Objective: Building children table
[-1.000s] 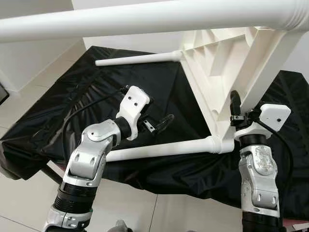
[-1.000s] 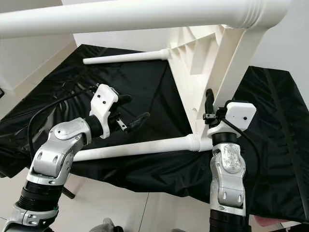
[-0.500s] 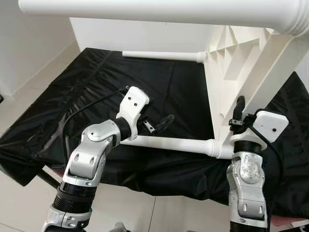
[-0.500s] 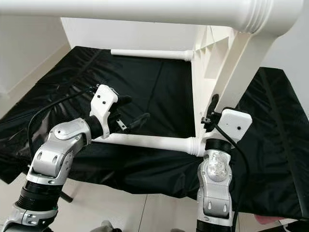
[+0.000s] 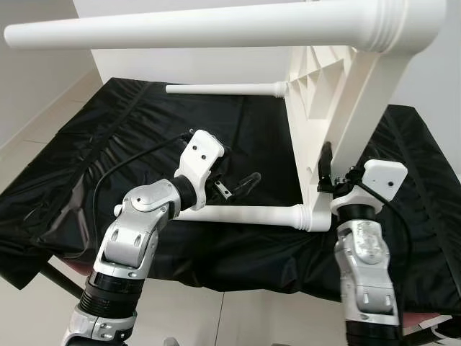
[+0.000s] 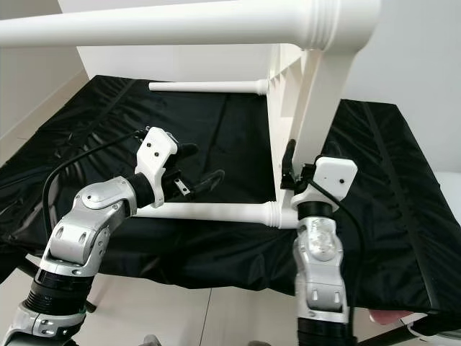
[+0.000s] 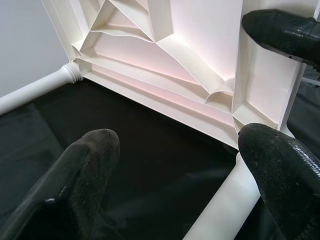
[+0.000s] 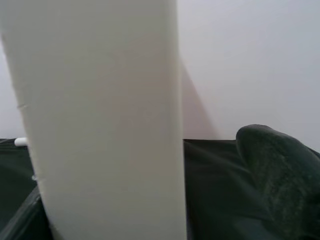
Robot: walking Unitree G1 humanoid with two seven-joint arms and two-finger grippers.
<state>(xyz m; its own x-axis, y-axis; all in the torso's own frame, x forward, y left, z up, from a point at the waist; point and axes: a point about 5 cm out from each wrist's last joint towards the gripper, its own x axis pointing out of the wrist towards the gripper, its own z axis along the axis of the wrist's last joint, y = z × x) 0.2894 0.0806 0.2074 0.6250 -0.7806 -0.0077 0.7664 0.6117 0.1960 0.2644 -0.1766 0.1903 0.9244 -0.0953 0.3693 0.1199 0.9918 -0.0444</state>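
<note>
Table (image 5: pixel 328 108) edge between right gripper's open fingers.

1. Table top (image 5: pixel 324 115) stands on edge, walling off the right side.
2. Near leg (image 5: pixel 245 214) and far leg (image 5: pixel 223 89) bound an open strip of black cloth (image 5: pixel 144 137).
3. Upper leg (image 5: pixel 216 25) caps overhead clearance.

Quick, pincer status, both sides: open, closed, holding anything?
Left pincer: open, empty, hovering just above the lower table leg.
Right pincer: open around the rim of the white tabletop, which is tipped on its side.
</note>
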